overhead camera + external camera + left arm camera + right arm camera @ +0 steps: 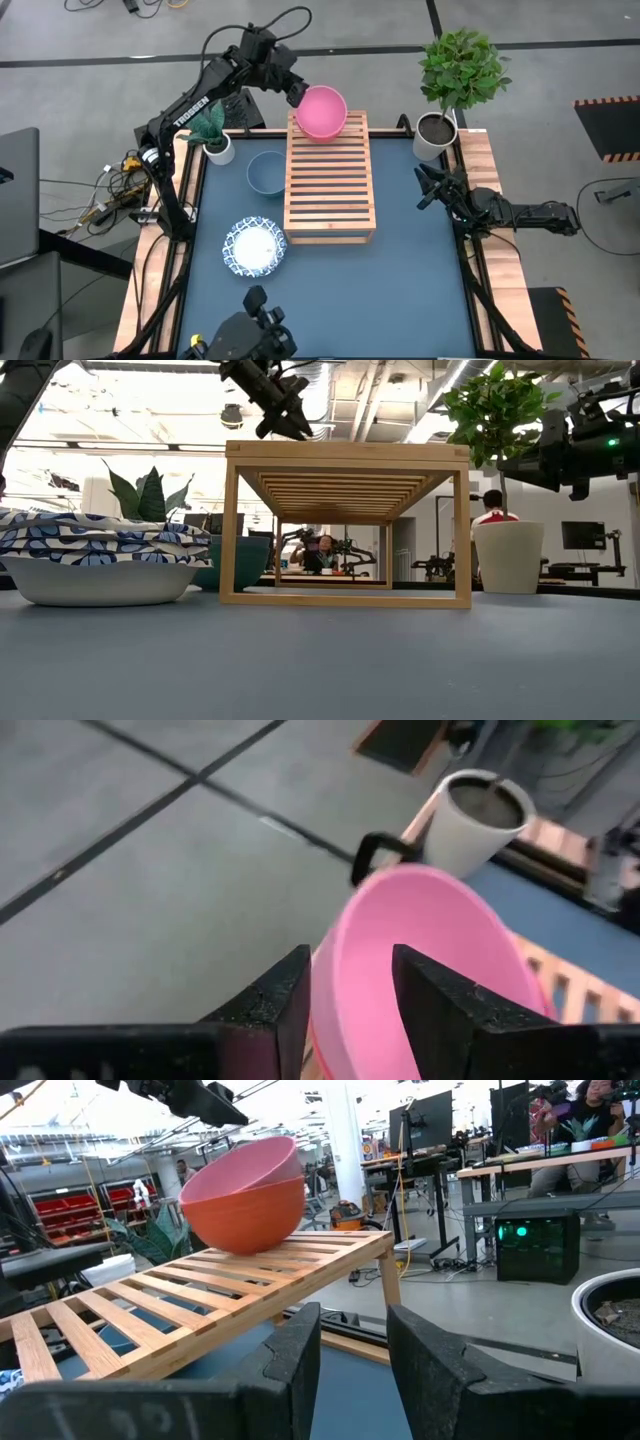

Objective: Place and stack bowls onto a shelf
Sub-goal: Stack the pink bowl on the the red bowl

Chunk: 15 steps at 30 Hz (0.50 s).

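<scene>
While the pink bowl sits on the far end of the shelf, the left pincer hangs at its far left rim, fingers apart on either side of the rim with gaps showing. A teal bowl lies on the worktop just left of the shelf, and the patterned bowls lie stacked nearer. At the right edge, the right pincer waits with fingers apart, holding nothing.
</scene>
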{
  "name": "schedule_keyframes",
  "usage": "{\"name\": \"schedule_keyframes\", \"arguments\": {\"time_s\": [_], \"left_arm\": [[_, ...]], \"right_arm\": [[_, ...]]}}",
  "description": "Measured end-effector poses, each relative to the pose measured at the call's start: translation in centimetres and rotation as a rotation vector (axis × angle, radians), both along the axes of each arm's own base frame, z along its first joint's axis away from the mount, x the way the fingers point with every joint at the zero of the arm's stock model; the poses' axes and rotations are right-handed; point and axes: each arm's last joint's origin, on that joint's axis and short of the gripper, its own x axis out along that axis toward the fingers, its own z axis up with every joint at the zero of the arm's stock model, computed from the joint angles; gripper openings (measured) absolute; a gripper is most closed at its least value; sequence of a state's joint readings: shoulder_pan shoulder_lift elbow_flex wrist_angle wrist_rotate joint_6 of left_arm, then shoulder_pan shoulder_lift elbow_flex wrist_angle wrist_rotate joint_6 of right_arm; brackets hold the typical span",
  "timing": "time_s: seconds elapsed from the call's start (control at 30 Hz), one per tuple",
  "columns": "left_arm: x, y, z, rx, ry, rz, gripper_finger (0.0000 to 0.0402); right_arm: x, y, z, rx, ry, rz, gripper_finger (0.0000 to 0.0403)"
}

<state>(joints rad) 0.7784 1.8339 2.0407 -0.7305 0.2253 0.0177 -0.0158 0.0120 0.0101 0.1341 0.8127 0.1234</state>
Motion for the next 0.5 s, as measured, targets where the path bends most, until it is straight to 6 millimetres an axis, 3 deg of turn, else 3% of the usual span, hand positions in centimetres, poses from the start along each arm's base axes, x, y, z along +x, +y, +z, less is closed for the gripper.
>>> {"name": "schedule_keyframes", "arguments": {"time_s": [0.27, 0.5], "left_arm": [[0.3, 0.0, 0.4, 0.063, -0.028, -0.086, 0.001], [0.6, 0.7, -1.4, 0.062, -0.019, -0.076, 0.0001]], "right_arm": [[0.0, 0.0, 0.0, 0.0, 0.0, 0.0, 0.0143], [0.0, 0.0, 0.0, 0.0, 0.0, 0.0, 0.0143]]}}
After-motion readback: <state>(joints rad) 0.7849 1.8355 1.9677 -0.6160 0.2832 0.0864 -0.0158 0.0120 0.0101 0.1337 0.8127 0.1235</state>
